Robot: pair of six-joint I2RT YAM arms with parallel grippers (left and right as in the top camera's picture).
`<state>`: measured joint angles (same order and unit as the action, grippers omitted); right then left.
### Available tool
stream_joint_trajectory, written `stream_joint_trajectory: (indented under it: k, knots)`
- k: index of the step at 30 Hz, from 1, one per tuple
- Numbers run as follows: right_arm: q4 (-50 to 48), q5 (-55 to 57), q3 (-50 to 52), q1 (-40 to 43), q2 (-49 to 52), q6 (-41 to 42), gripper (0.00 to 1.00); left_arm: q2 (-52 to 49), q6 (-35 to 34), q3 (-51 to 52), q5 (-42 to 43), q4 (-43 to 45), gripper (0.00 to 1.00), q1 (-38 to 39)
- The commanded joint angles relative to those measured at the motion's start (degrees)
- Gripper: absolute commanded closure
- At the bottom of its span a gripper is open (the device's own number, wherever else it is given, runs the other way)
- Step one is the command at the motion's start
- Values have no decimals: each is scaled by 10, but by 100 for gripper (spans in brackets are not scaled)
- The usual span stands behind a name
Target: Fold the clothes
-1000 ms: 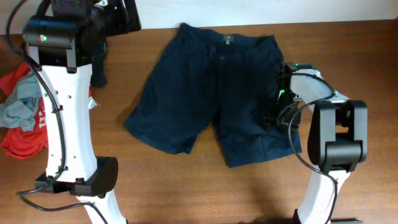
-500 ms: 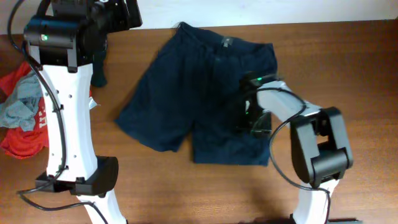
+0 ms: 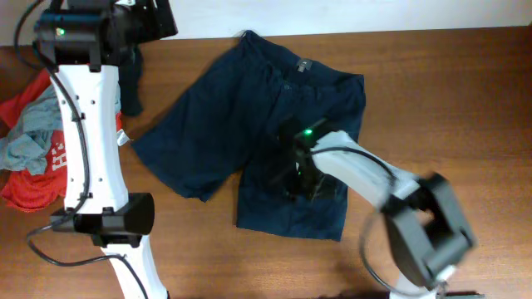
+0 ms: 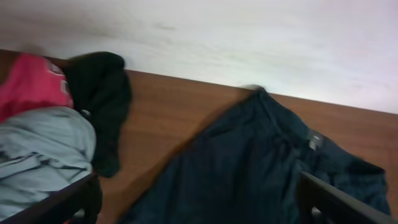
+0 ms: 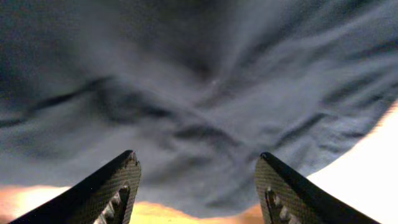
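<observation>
- The worktop [image 3: 465, 100] carries the clothes [image 3: 249, 108] at its middle, waistband toward the far edge.
- These navy shorts lie opened out and rumpled, with both legs side by side. I judge that no fold is finished, so laying leg over leg and doubling up are still left.
- The right arm [image 3: 366, 174] reaches over the leg on the robot's right.
- A red garment [image 3: 29, 187], a grey garment [image 3: 25, 141] and a black garment [image 3: 131, 83] sit at the left, apart from the shorts.
- The right fingers [image 5: 112, 186] stand apart close to the cloth, with nothing visibly pinched.
- The left fingers [image 4: 336, 199] are spread wide and empty, high over the far left.
</observation>
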<state>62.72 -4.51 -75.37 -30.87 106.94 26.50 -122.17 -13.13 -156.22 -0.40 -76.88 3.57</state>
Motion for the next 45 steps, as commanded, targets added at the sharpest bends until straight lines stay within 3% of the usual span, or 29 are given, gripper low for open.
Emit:
stream_joint_trajectory:
  k: [1,7,9,15,20,24,29,34,41,43,44,45]
  knots:
    - [-25,33,-13,34,-104,15,37,-3,-3,0,42,9,2,1]
    - [-169,70,-17,140,-161,-12,26,-4,-3,0,83,-1,3,2]
    - [-237,37,-17,178,-148,-33,14,-4,0,0,117,-13,3,5]
    - [-420,-26,-17,280,-71,-60,6,-4,38,2,137,-47,3,40]
    - [-529,-64,-17,330,23,-88,6,-5,77,5,114,-46,4,87]
    - [-618,-101,-17,352,108,-99,7,-11,76,5,10,-45,4,144]
    - [-670,-101,-18,352,158,-102,8,-29,75,5,5,-46,5,160]
    - [-707,-101,-18,352,185,-100,22,-48,71,5,6,-47,7,162]
    - [-713,-99,-18,351,205,-95,63,-62,67,5,6,-46,7,162]
    - [-705,-97,-19,352,205,-95,86,-70,67,5,6,-46,7,162]
    - [-700,-94,-19,355,202,-79,94,-73,67,5,6,-47,7,162]
    - [-694,-93,-19,358,199,-61,96,-77,65,5,6,-48,7,162]
